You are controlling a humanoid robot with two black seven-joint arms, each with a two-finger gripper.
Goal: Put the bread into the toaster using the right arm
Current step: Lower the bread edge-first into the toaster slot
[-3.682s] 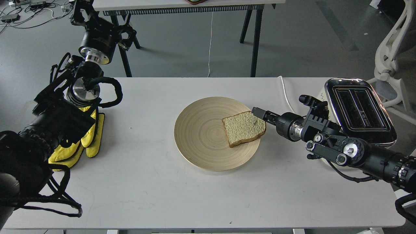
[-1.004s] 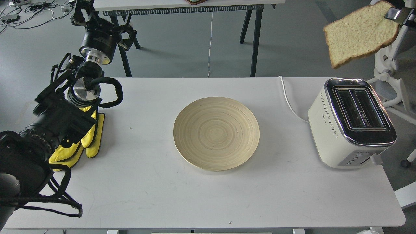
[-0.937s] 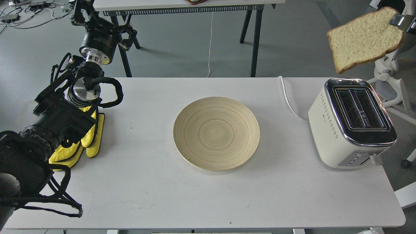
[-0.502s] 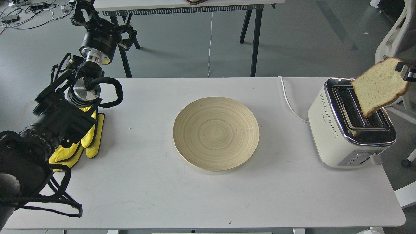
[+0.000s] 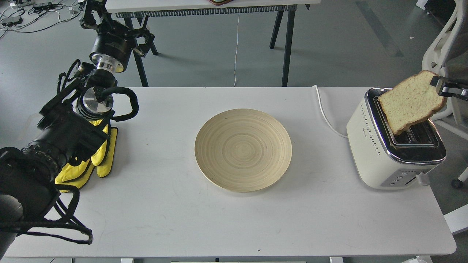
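The slice of bread [image 5: 411, 102] hangs tilted over the top of the cream-white toaster [image 5: 380, 149] at the table's right end. Its lower corner is at the black slots [image 5: 420, 137]; I cannot tell whether it is inside one. My right gripper [image 5: 443, 87] enters from the right edge and is shut on the slice's upper right crust; only its tip shows. My left arm lies along the left side, and its gripper [image 5: 95, 14] is at the far top left, dark, with its fingers not distinguishable.
An empty round wooden plate [image 5: 219, 124] sits mid-table. Yellow gloves [image 5: 100, 155] lie under my left arm. The toaster's white cord [image 5: 325, 115] runs to the table's back edge. A white chair [image 5: 437, 54] stands right of the table.
The bread, taken off the plate earlier, has come down from high at the upper right and shifted a little left over the toaster's slots. The left arm has not moved.
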